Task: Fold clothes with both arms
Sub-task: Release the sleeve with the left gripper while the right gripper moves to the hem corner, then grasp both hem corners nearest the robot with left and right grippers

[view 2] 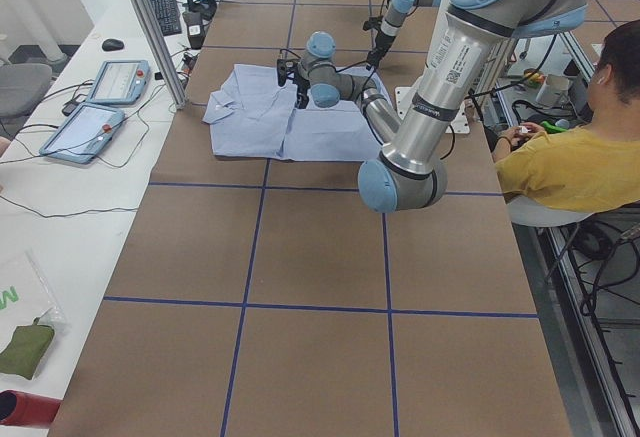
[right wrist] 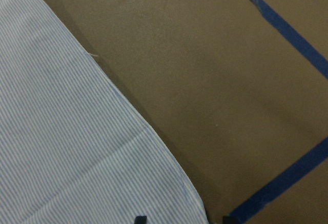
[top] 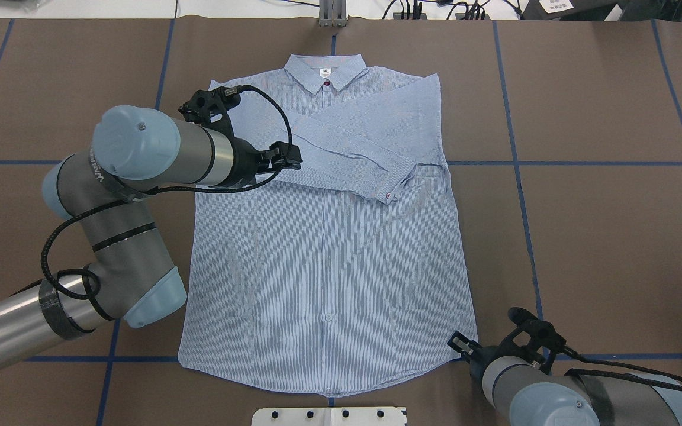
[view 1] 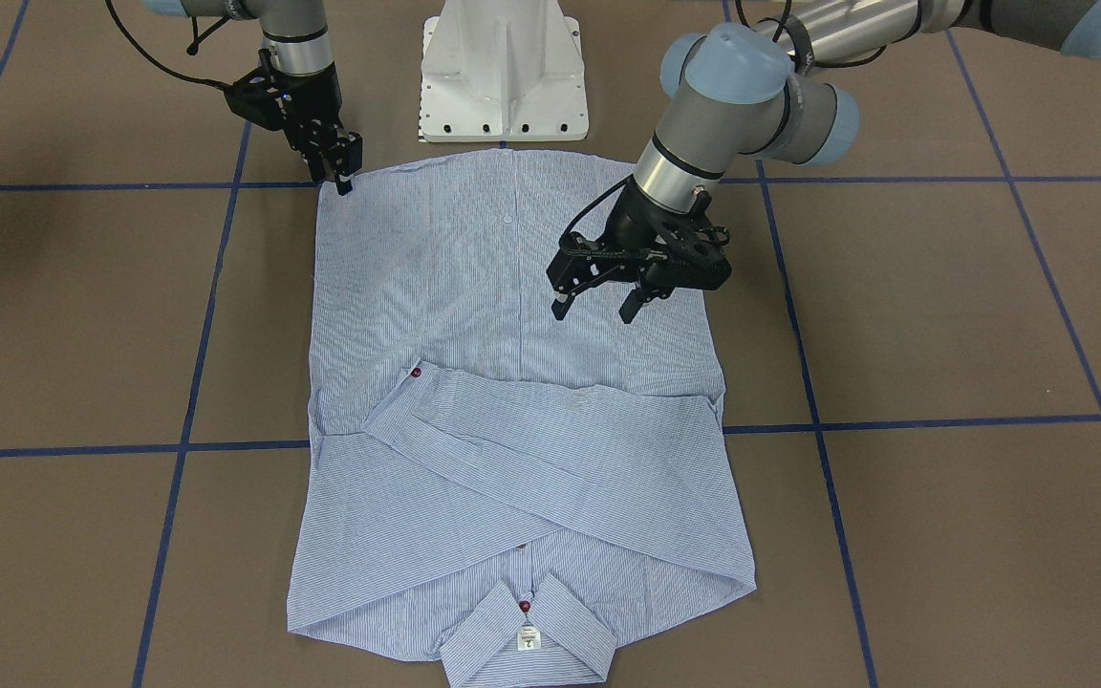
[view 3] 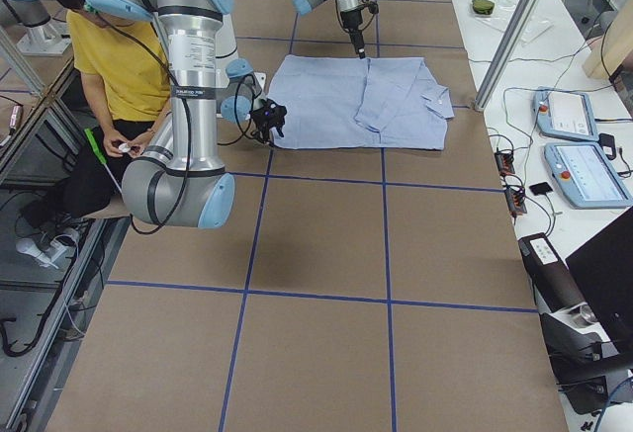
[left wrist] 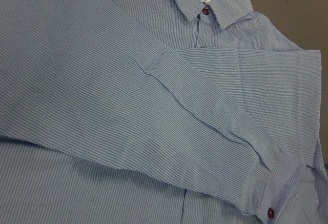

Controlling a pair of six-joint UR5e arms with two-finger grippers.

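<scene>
Collar (view 1: 524, 631) nearest; shirt (view 1: 512, 315) flat on desk (view 1: 942, 315), sleeves (view 1: 550, 430) crossed over chest. Left tool (view 1: 594, 311) fingers apart, hovering over body. Right tool (view 1: 344, 180) at hem corner (view 1: 325, 188); cannot tell grip. Likely hem-to-collar fold: pinch both hem corners, lift evenly.

One shirt (view 1: 512, 430) lies on the counter (view 1: 942, 315) under two arms, the left arm (view 1: 751, 105) and the right arm (view 1: 297, 38). Each arm ends in two black fingers, the left fingers (view 1: 560, 306) over the cloth and the right fingers (view 1: 345, 180) at its corner. Two red buttons show, a cuff button (view 1: 416, 373) near the left fingers and a collar button (view 1: 524, 606) well beyond them beside one label (view 1: 528, 638), and on the counter is one white base (view 1: 503, 67), and off it are one person (view 2: 580, 157) and two tablets (view 2: 118, 80).
</scene>
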